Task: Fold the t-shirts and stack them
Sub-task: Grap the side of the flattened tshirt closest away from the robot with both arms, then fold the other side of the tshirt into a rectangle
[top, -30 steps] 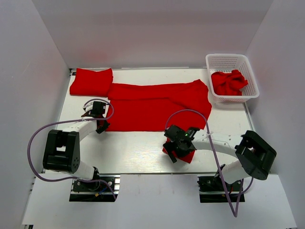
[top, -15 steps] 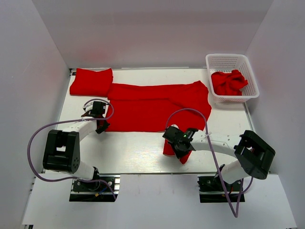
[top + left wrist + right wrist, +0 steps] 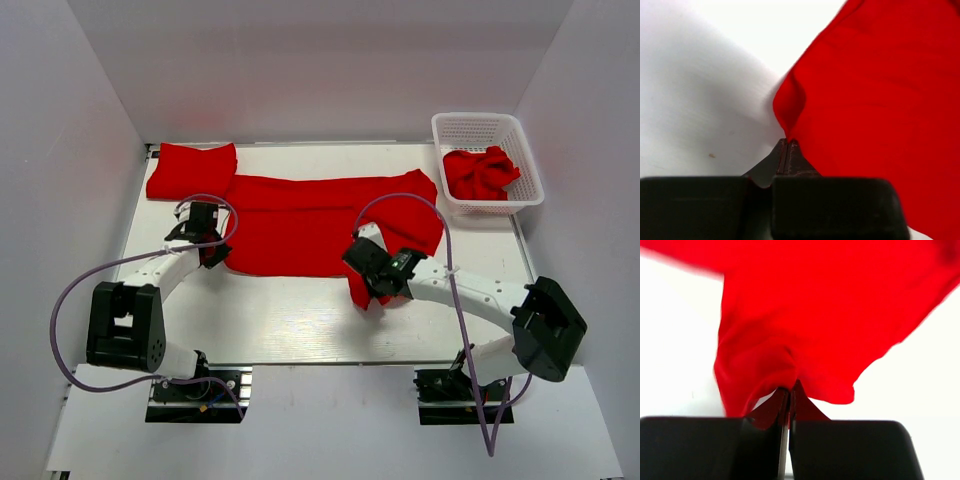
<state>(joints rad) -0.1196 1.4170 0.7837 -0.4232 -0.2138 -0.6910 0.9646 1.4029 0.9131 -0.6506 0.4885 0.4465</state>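
A white plastic mesh basket (image 3: 475, 119) stands far right, clear of the bright red cloth t-shirt (image 3: 310, 225) spread across the bench (image 3: 280, 320). Only the wrist views show it — left end effector (image 3: 788, 143) and right end effector (image 3: 790, 389) each pinch its edge.

Robot lab: white-walled booth (image 3: 320, 70), metal table (image 3: 280, 312).

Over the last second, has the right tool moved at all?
Yes. The right tool, shut on a corner of the spread t-shirt, has moved away from the near edge of the table, carrying the cloth farther in.
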